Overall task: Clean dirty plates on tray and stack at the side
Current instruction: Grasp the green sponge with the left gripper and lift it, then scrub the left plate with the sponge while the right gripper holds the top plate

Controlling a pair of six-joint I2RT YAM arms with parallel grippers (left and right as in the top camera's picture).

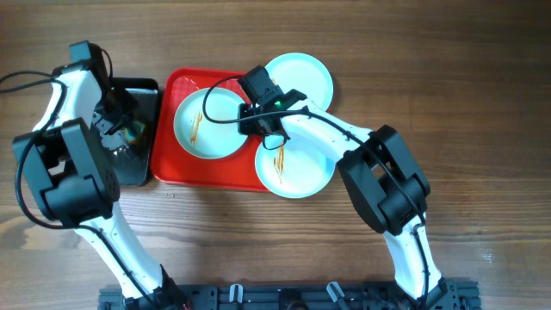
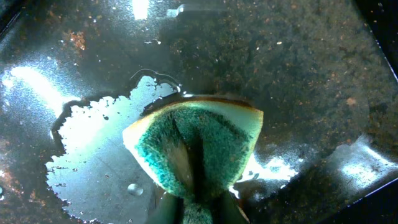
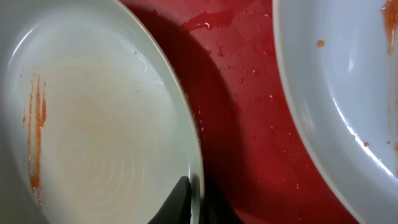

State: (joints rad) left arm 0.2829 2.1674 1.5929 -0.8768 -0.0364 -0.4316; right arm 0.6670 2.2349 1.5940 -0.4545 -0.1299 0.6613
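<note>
Three plates show in the overhead view. A streaked plate lies on the left of the red tray. A second streaked plate overhangs the tray's front right corner. A third streaked plate sits at the back right, partly off the tray. My right gripper is shut on the right rim of the left plate; the tray and second plate show beside it. My left gripper is shut on a green and yellow sponge over the wet black tray.
The small black tray stands just left of the red tray, with soapy water in it. Both arms' bases rise from the table's front edge. Wooden table lies to the right.
</note>
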